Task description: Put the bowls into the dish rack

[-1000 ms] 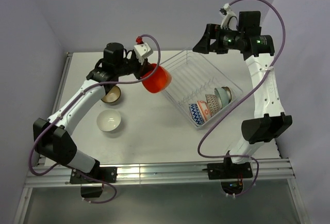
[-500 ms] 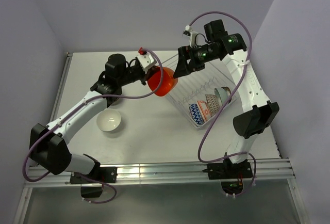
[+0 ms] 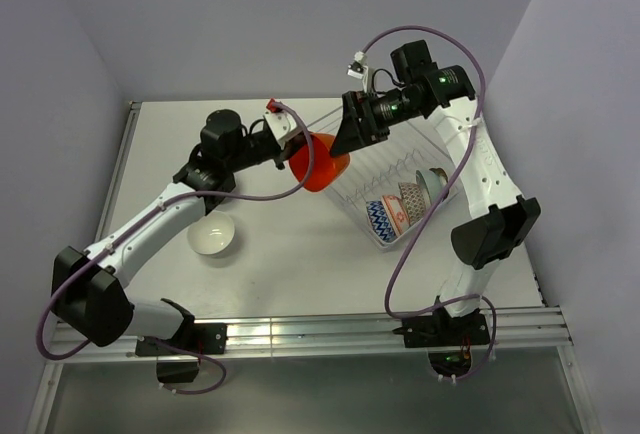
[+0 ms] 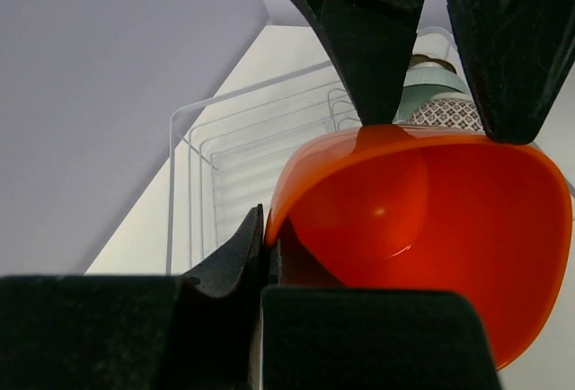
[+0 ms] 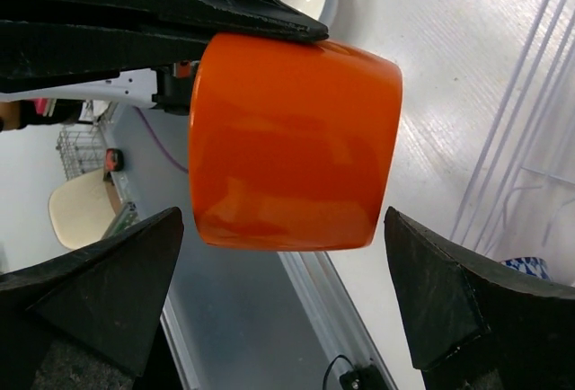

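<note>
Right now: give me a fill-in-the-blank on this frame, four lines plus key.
1. The left gripper grips the orange bowl by its ___.
2. The right gripper, facing that bowl, is ___.
3. The white bowl sits on the ___.
4. The blue zigzag bowl stands on edge in the ___.
Missing: rim; open; table; dish rack.

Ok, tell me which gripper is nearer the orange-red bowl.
Left. The left gripper is shut on the orange-red bowl at its rim, holding it up. The right gripper is open, its fingers either side of the bowl with gaps showing.
</note>
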Tool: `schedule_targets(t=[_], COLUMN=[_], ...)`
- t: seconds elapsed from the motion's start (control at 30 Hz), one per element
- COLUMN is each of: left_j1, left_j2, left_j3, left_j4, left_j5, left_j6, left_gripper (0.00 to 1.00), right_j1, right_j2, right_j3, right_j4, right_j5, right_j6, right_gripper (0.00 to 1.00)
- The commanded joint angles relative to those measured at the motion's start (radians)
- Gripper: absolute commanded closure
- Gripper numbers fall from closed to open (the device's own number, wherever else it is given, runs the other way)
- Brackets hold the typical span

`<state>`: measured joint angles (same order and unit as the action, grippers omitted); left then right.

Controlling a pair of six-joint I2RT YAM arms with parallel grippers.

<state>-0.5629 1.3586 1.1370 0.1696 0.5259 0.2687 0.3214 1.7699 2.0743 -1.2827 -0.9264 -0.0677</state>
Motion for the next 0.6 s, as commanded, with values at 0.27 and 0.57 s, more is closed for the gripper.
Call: schedule_targets(t=[0.27, 0.57], left_j1=[-0.034, -0.038], left_j2=[-0.055, -0.053], left_j3=[0.001, 0.003], left_j4=[0.045, 0.054], left_j5=[0.028, 0.031], left_j6=[0.063, 0.073], left_gripper=[1.00, 1.00], right_j1=[0.057, 0.068], right_j2=[-0.003, 0.008], right_j3=[0.009, -0.011], right_j4=[0.003, 0.009], right_j5=[0.012, 0.021], right_j6=[0.028, 0.026], right_gripper=[0.00, 0.02])
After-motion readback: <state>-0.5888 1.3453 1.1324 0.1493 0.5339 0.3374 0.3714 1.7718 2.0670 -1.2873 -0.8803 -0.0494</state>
